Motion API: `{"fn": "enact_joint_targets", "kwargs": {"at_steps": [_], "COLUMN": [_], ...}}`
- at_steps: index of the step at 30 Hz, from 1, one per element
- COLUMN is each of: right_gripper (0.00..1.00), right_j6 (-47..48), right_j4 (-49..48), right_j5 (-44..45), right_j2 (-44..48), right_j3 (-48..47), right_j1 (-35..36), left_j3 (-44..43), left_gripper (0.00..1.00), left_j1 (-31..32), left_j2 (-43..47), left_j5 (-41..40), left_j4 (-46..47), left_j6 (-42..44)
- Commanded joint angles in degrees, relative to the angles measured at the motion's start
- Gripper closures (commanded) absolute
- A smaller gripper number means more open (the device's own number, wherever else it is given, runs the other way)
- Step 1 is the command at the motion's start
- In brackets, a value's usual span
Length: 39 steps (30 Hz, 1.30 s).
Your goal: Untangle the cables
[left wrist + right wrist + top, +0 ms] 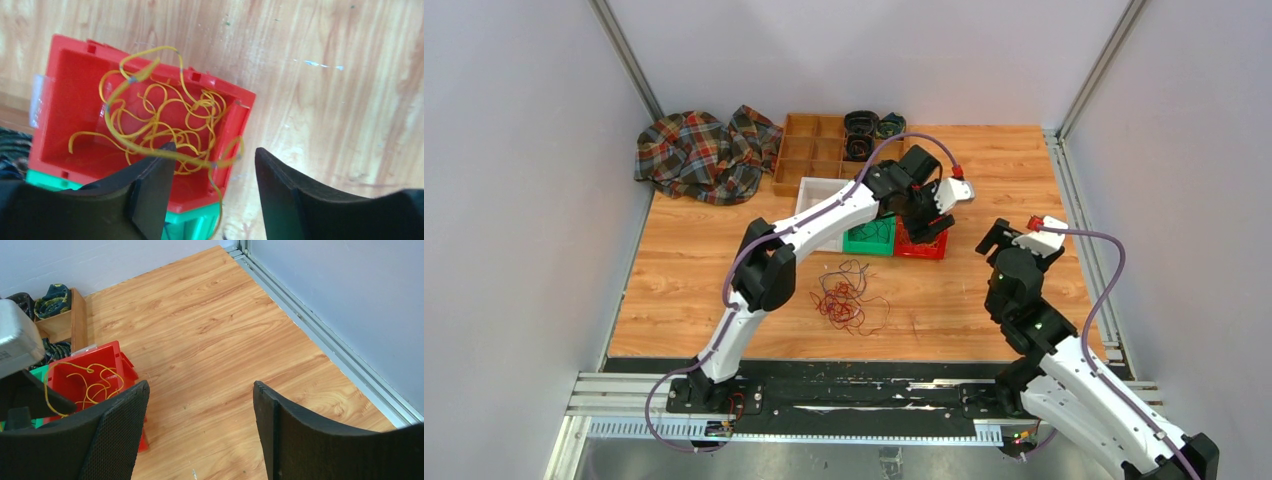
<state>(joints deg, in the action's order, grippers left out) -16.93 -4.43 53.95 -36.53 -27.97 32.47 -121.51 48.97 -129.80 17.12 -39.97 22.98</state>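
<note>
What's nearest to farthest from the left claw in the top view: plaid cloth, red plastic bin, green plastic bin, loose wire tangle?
1. Red plastic bin, below the left claw.
2. Green plastic bin, just left of it.
3. Loose wire tangle, table centre.
4. Plaid cloth, far-left corner.

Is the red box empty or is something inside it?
Not empty. Tangled yellow cables lie inside the red box, and one strand hangs over its rim.

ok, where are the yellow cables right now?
Left wrist view: the yellow cables lie coiled in the red bin, next to the green bin, below the open left pincer; one strand hangs over the bin's wall.
</note>
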Motion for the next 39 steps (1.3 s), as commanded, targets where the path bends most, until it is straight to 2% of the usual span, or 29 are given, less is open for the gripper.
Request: {"fn": "enact_joint_targets", "kwargs": {"at_steps": [1, 4, 9, 13, 19, 26, 32, 36, 39], "right_gripper": [0.25, 0.25, 0.25, 0.25, 0.24, 0.24, 0.25, 0.26, 0.3], "right_j6": [-1.2, -1.8, -3.7, -4.1, -6.8, -7.1, -7.1, -10.4, -10.2], "right_j4": [1.2, 1.4, 2.1, 2.1, 2.2, -1.8, -3.7, -2.2, -1.4], "right_j5": [-0.4, -1.6, -6.6, -14.8, -26.2, -30.9, -30.0, -34.9, -36.3], "right_j2": [1.0, 0.8, -1.5, -5.0, -13.1, -26.9, -36.1, -43.0, -47.8], "right_j3": [-2.4, -2.7, -4.3, -5.7, -9.5, -15.9, -19.6, -23.4, -26.4], "right_j1": [-1.2, -1.6, -2.5, -4.0, -8.1, -9.7, -13.0, -16.5, -17.2], "left_j3": [0.3, 0.7, 0.1, -1.1, 0.3, -0.6, 3.0, 10.8, 17.8], "left_gripper": [0.3, 0.19, 0.26, 0.27, 0.14, 0.04, 0.03, 0.03, 0.04], "left_j1": [-1.2, -1.9, -3.5, -4.9, -6.2, -9.8, -14.0, -15.4, -16.1], "left_j2": [5.5, 7.4, 7.8, 8.3, 11.3, 13.8, 20.4, 27.3, 33.0], "left_j5": [5.6, 8.5, 7.4, 10.8, 16.9, 27.6, 22.2, 14.1, 11.3], "left_j4": [-5.1, -7.8, -7.9, -8.3, -11.7, -14.4, -14.4, -14.6, -14.5], "left_j6": [-0.7, 0.0, -1.6, -2.9, 1.0, 0.0, -0.9, 2.1, 5.2]}}
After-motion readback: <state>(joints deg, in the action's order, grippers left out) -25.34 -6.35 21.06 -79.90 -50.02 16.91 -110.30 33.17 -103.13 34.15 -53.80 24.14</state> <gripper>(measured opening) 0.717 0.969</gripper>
